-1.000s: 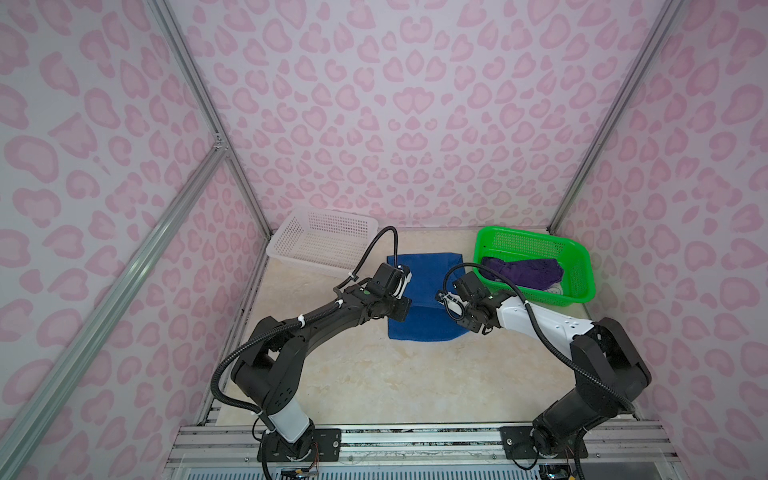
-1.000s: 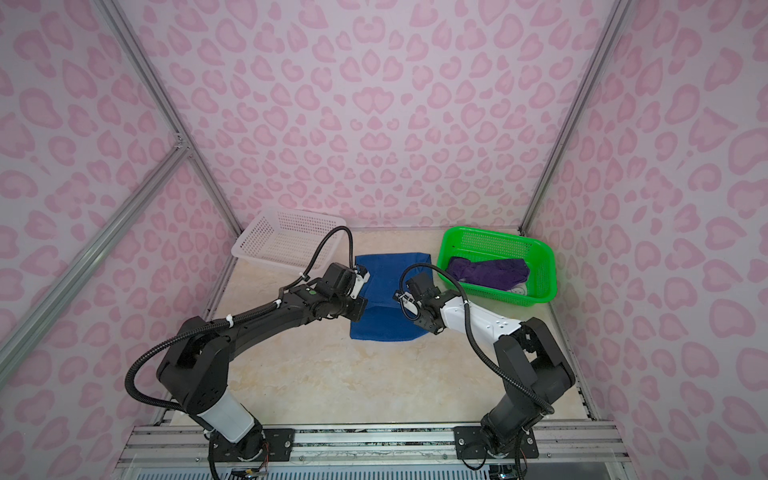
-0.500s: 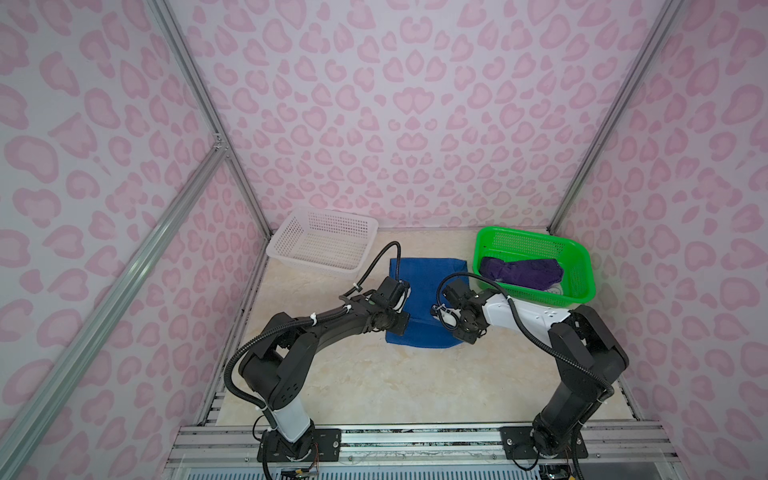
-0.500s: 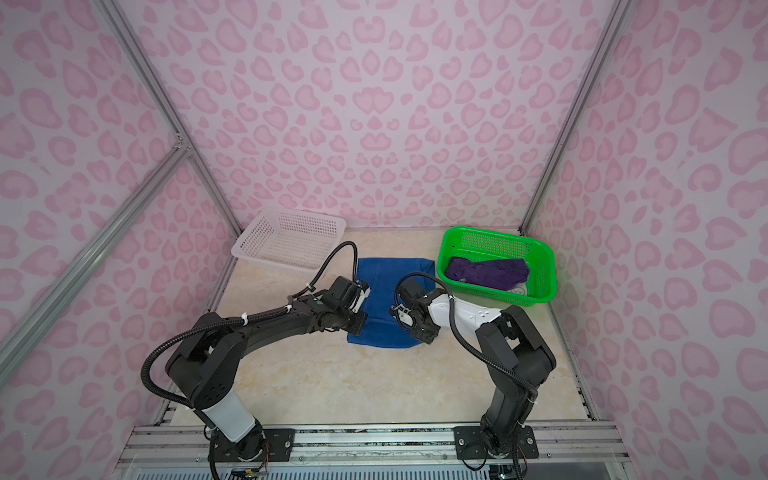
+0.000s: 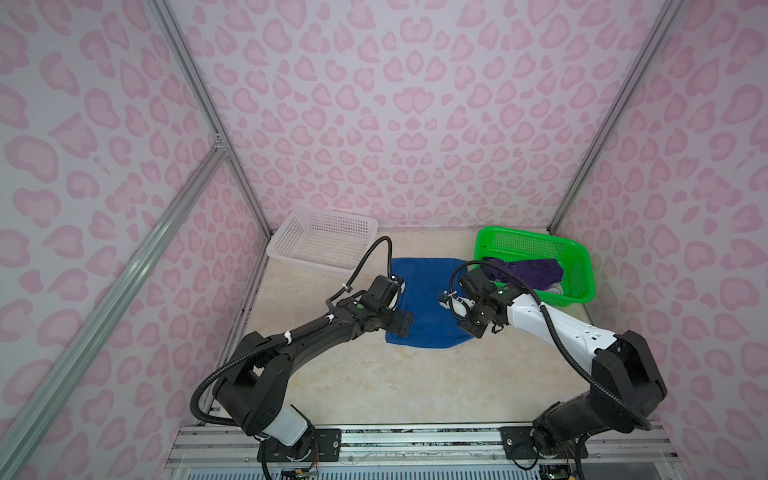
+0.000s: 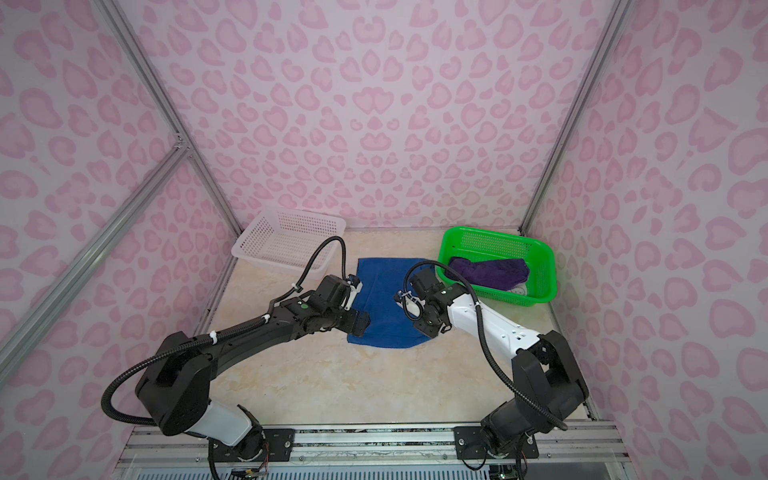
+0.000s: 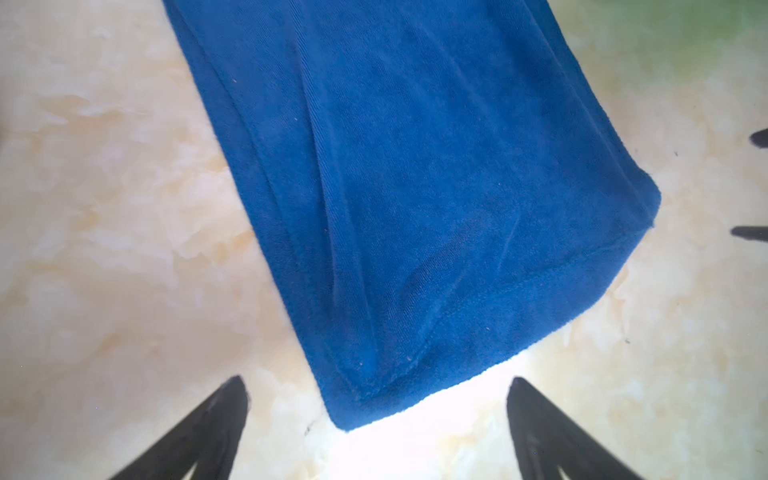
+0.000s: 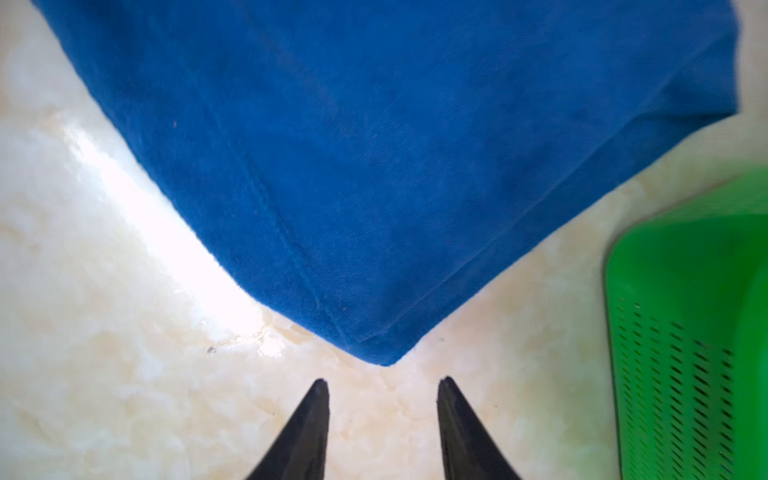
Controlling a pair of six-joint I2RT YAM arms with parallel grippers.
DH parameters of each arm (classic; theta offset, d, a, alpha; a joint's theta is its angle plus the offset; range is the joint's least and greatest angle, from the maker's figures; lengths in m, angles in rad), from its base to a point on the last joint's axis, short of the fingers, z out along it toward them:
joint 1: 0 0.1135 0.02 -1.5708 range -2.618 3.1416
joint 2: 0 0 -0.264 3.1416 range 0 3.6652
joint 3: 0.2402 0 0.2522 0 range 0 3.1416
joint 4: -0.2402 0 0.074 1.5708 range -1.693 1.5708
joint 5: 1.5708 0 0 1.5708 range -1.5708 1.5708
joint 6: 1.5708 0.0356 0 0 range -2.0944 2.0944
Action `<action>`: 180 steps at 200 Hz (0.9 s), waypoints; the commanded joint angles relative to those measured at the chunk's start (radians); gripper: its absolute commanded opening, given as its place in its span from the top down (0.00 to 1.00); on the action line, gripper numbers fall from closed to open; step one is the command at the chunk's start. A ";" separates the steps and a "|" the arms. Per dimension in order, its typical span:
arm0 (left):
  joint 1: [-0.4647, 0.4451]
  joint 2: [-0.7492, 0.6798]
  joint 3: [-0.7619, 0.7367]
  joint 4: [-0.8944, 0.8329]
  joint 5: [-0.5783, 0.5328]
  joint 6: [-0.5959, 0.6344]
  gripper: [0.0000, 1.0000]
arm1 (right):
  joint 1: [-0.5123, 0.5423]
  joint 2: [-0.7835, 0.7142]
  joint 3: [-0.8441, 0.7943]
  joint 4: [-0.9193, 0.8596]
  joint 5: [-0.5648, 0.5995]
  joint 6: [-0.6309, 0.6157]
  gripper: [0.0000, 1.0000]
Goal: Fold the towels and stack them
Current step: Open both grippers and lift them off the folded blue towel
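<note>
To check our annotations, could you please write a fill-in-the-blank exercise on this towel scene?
The towel on the table between the left gripper and right gripper is ____. The purple towel lies in the ____ basket. Both grippers' jaws stand ____, gripping nothing.
Missing words: blue; green; open.

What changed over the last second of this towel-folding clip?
Both arms drew back toward the near edge of the blue towel and opened. The left gripper and right gripper have let go and now sit just off its near corners, and it lies flat. The purple towel, green basket and white basket stayed put.
</note>
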 commanded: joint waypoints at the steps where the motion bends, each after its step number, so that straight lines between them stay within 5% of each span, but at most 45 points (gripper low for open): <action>1: 0.009 -0.028 -0.020 0.101 -0.133 -0.039 0.02 | 0.002 0.010 0.028 0.129 -0.053 0.212 0.57; 20: 0.023 -0.019 0.006 0.131 -0.173 -0.086 0.02 | 0.012 0.082 0.064 0.176 -0.132 0.354 0.57; 63: 0.075 -0.022 0.005 0.231 -0.167 -0.135 0.02 | 0.076 0.255 0.084 0.295 -0.089 0.536 0.57; 123: 0.194 -0.012 0.024 0.225 -0.083 -0.245 0.02 | 0.191 0.384 0.070 0.337 -0.067 0.579 0.57; 180: 0.203 -0.001 0.026 0.197 -0.076 -0.222 0.02 | 0.321 0.356 -0.079 0.337 -0.046 0.643 0.57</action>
